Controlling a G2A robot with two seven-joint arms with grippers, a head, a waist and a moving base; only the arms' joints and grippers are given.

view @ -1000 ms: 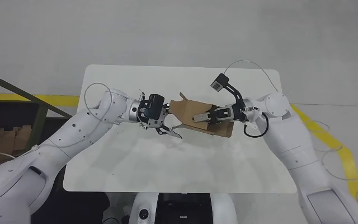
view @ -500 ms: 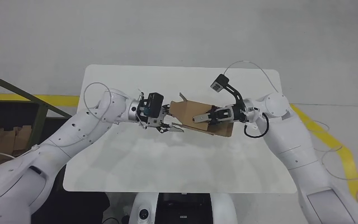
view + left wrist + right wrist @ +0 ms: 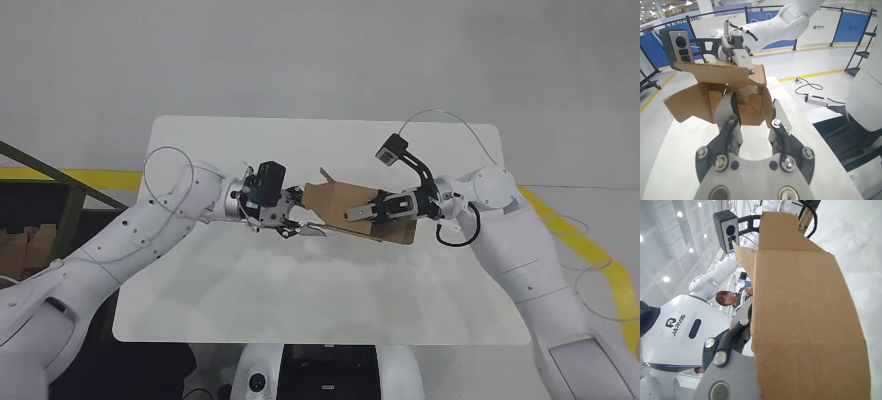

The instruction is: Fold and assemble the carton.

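Observation:
The brown carton is held a little above the middle of the white table, half unfolded, with loose flaps at its open end. My right gripper is shut on the carton's top panel. In the right wrist view the panel runs past one finger and hides the other. My left gripper stands open at the carton's open end, its fingers just in front of the lower flaps. From above, this left gripper sits at the carton's left end.
The white table has bare surface on all sides of the carton. Its front edge lies near the robot, and both arms meet over the centre.
My left gripper has closed partway. The right gripper and the carton have stayed almost still.

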